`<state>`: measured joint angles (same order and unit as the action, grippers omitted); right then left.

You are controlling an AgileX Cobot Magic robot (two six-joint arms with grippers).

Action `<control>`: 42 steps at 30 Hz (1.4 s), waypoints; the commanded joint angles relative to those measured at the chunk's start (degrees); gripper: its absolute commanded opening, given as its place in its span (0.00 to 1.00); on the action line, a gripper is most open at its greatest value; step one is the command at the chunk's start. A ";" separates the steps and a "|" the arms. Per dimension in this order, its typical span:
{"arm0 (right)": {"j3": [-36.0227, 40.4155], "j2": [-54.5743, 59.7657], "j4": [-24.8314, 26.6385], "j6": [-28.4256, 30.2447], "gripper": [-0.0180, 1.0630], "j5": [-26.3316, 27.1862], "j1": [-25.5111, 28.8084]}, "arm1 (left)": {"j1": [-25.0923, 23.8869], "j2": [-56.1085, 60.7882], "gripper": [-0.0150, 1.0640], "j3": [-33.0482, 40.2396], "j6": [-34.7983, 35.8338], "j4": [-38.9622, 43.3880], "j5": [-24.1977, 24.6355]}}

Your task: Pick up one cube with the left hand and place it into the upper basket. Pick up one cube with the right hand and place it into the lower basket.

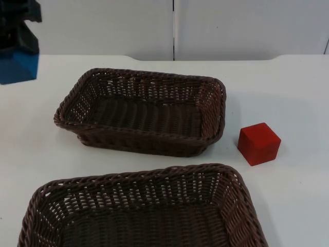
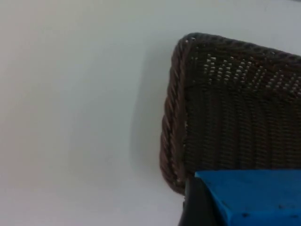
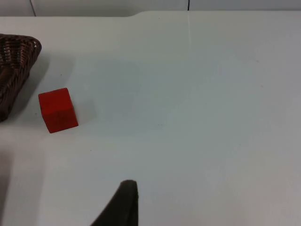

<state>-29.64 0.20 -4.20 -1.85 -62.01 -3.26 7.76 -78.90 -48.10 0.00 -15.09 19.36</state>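
Blue cube [image 1: 18, 66] in left end effector [image 1: 19, 49]

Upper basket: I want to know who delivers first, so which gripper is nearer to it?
Left. The left gripper holds the blue cube just off the upper basket; the right gripper hangs over bare table beyond the red cube.

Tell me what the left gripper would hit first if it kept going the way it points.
Probably the upper basket. The left gripper, carrying the blue cube, looks along its fingers at that basket's corner rim and inner floor. Depth is unclear, so the white table beside the rim remains possible.
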 commanded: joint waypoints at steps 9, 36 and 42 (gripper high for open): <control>0.10 -0.20 -0.18 0.14 0.99 0.17 0.06 | 2.01 -10.36 0.01 -11.35 -17.52 -16.30 5.83; 0.10 -0.20 -0.18 0.14 0.99 0.17 0.06 | 10.38 -34.99 0.01 -33.85 -19.03 -12.23 10.22; 0.10 -0.20 -0.18 0.14 0.99 0.17 0.06 | 10.52 -37.87 0.01 -35.04 -19.03 -11.43 9.38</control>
<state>-29.64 0.20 -4.20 -1.85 -62.01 -3.26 17.91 -116.26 -82.47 -19.06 -27.13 29.40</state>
